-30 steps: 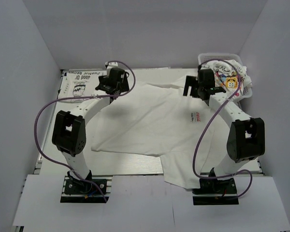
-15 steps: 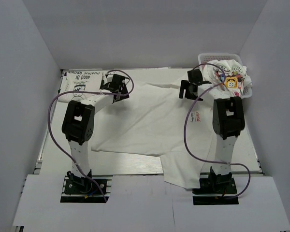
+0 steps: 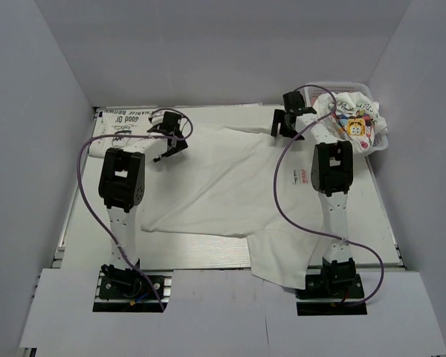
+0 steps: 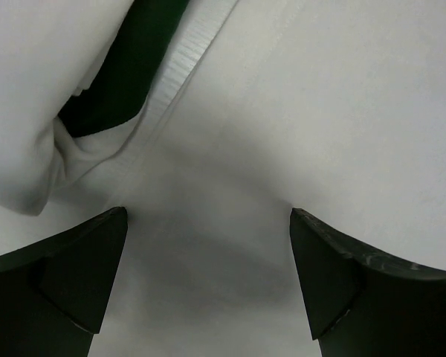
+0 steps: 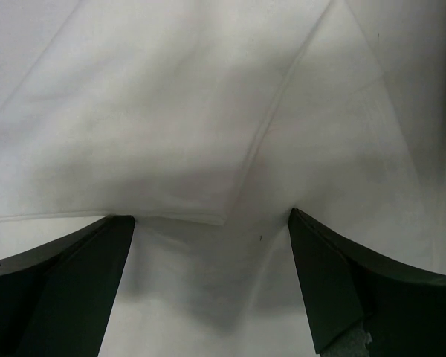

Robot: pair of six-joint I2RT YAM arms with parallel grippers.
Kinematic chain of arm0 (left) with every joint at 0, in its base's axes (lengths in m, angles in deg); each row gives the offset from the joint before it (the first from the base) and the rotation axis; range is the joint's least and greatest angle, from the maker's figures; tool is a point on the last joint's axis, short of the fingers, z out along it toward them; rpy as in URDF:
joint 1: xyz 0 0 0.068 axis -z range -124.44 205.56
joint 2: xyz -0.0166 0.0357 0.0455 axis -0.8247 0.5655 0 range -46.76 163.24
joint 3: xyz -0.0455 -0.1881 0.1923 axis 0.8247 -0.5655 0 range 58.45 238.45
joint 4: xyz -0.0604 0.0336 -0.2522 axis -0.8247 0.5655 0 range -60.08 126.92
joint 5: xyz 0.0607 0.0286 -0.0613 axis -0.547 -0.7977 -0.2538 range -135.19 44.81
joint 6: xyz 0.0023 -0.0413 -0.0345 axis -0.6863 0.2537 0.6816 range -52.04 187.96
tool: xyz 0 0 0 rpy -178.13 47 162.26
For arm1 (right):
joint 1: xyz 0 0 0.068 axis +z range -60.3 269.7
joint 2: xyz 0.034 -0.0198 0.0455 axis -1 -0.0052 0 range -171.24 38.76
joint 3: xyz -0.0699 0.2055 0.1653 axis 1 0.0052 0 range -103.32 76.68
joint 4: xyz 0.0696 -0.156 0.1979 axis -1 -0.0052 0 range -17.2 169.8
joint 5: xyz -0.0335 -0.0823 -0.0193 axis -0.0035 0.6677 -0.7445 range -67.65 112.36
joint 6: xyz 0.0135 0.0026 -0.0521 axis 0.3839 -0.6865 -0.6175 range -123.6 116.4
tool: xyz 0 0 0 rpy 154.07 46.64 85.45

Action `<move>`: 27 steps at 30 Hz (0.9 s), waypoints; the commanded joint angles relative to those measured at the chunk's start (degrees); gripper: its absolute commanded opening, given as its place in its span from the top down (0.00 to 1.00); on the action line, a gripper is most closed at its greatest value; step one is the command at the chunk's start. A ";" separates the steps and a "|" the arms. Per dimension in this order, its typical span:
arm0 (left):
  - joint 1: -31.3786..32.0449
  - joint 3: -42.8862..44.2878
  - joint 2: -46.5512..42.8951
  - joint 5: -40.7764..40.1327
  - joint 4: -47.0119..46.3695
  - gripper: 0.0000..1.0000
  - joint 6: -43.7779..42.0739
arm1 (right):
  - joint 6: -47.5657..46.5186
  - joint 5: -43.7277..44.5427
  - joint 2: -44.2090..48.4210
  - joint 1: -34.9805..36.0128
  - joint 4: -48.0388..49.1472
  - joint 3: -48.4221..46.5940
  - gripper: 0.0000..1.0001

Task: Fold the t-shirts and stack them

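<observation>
A white t-shirt (image 3: 223, 186) with a small red logo (image 3: 301, 177) lies spread over the table, its lower part hanging over the near edge. My left gripper (image 3: 171, 147) is open at its far left part; in the left wrist view the gripper (image 4: 208, 223) rests on the cloth just below the ribbed collar (image 4: 175, 82). My right gripper (image 3: 281, 130) is open at the far right part, and the right wrist view shows it (image 5: 212, 223) straddling a hem corner (image 5: 223, 218). A folded t-shirt with dark lettering (image 3: 123, 123) lies at the far left.
A white mesh basket (image 3: 357, 84) stands at the far right corner with a crumpled cartoon-print t-shirt (image 3: 354, 123) in it. Grey walls close in the table on three sides. Purple cables loop off both arms.
Both arms have straightened out toward the far edge of the spread t-shirt. The right gripper moved left and farther away; the left gripper dropped onto the cloth. Both stayed open.
</observation>
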 commanded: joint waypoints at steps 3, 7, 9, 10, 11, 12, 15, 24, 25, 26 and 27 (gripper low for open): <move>-1.12 7.29 5.13 3.11 3.65 0.00 1.43 | -1.60 -5.56 -5.57 -1.55 -4.43 -6.66 0.10; -1.65 8.61 5.67 3.64 3.65 0.00 1.95 | -3.88 -10.64 -5.48 -2.78 -0.73 -8.16 0.10; -2.17 8.61 5.67 4.25 2.25 0.00 1.95 | -4.50 -12.41 -5.74 -3.13 2.77 -9.30 0.10; -2.18 9.22 5.67 4.26 1.55 0.00 1.95 | -4.50 -12.34 -5.83 -3.14 4.62 -9.66 0.10; -2.18 9.75 5.67 4.95 1.54 0.00 0.65 | -5.20 -14.68 -6.01 -3.22 5.16 -9.92 0.10; -2.18 11.23 5.67 4.96 1.54 0.00 0.64 | -5.47 -15.49 -6.10 -3.49 7.51 -10.36 0.10; -2.18 13.70 4.45 5.57 3.03 0.00 -1.30 | -8.36 -17.25 -5.22 -3.31 8.59 -10.80 0.10; -0.16 -7.15 -21.89 3.38 1.28 0.00 -0.35 | -23.58 -7.95 19.33 5.73 7.88 6.82 0.10; -0.16 -10.17 -25.06 3.38 1.28 0.00 0.89 | -22.71 -7.59 21.04 6.52 8.06 8.78 0.10; -0.16 -13.07 -28.13 3.38 1.28 0.00 2.29 | -21.13 -7.24 22.54 7.31 8.24 12.45 0.10; -0.16 -18.93 -34.17 2.77 1.98 0.00 5.52 | -19.11 -6.72 27.69 8.10 8.32 16.58 0.10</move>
